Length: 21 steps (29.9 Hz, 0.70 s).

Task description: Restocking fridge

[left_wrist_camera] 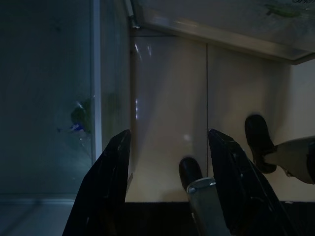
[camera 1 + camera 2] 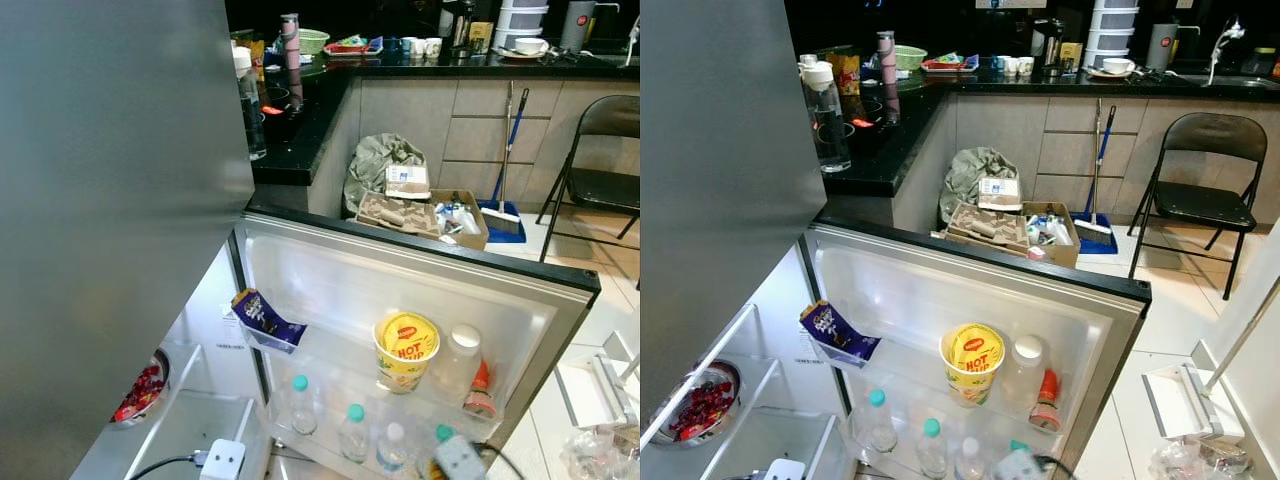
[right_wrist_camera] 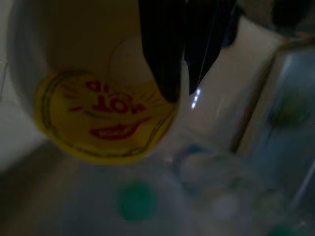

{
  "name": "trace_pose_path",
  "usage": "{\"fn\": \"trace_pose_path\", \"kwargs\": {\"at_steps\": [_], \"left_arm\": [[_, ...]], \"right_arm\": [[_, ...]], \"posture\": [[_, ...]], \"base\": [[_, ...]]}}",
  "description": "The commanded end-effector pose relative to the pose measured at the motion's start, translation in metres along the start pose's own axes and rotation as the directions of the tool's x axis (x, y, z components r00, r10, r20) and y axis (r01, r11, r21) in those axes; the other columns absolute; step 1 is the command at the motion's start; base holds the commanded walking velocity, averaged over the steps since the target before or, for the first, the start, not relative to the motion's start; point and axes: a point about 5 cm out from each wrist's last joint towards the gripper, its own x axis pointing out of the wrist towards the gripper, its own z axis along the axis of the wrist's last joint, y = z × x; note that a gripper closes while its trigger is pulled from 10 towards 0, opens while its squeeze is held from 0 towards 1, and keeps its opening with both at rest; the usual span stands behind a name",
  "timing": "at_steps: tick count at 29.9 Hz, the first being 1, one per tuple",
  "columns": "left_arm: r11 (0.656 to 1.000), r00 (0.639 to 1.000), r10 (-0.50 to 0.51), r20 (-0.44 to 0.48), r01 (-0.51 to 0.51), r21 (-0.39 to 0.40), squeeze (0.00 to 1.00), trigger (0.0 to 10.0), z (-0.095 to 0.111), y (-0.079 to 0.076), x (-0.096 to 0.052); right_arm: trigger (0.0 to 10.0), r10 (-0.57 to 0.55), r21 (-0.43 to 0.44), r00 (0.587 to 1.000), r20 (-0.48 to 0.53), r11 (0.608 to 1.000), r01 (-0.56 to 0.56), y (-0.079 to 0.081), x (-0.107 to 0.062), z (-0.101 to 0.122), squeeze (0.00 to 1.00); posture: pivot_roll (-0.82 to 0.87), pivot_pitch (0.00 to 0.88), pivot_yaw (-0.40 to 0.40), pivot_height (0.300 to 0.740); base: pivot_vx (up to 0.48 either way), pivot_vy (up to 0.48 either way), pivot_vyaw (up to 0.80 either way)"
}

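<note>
The fridge door (image 2: 420,262) stands open before me. Its upper shelf holds a purple snack packet (image 2: 262,315), a yellow "HOT" noodle cup (image 2: 405,350), a white-lidded jar (image 2: 458,362) and a red-capped bottle (image 2: 480,390). Several teal-capped water bottles (image 2: 352,430) stand on the shelf below. My right gripper (image 3: 181,93) hangs shut and empty just over the noodle cup (image 3: 103,123), with a teal cap (image 3: 137,200) beneath. My left gripper (image 1: 169,135) is open, empty, pointing down at pale floor beside the fridge's glass shelf edge (image 1: 96,98).
Inside the fridge at the left sits a bowl of red fruit (image 2: 142,392). Behind the door stand a black counter (image 2: 300,120) with a tall bottle (image 2: 250,105), a cardboard box of rubbish (image 2: 420,215), a broom (image 2: 502,205) and a folding chair (image 2: 600,160).
</note>
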Motion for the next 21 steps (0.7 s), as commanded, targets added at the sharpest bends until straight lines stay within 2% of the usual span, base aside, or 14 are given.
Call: {"fn": "trace_pose_path", "kwargs": {"at_steps": [1,2,8,21], "left_arm": [[1.000,1.000,-0.007,-0.021,0.007,-0.010,0.00,10.0,-0.0051,0.0003,-0.0009],[1.000,1.000,-0.006,-0.021,0.006,-0.012,0.00,10.0,-0.0049,0.0010,-0.0010],[1.000,1.000,-0.014,-0.009,0.014,-0.021,0.00,10.0,-0.0024,0.0016,-0.0008],[0.999,1.000,-0.017,-0.004,0.017,-0.035,0.00,10.0,-0.0041,0.0001,-0.0012]], "right_arm": [[10.0,-0.071,0.131,0.997,-0.031,0.989,0.075,-0.0054,-0.0037,-0.0118,0.00],[10.0,-0.089,0.155,0.995,-0.037,0.983,0.093,-0.0074,-0.0049,-0.0141,0.00],[10.0,-0.098,0.158,0.994,-0.043,0.982,0.103,-0.0047,-0.0057,-0.0189,0.00],[10.0,-0.092,0.169,0.995,-0.032,0.981,0.096,0.0005,-0.0021,-0.0145,0.00]], "posture": [[-0.12,0.115,0.045,0.740],[-0.12,0.115,0.045,0.740],[-0.12,0.119,0.049,0.740],[-0.12,0.119,0.043,0.740]], "base": [[0.000,0.000,0.00],[0.000,0.000,0.00],[0.000,0.000,0.00],[0.000,-0.321,0.00]]}}
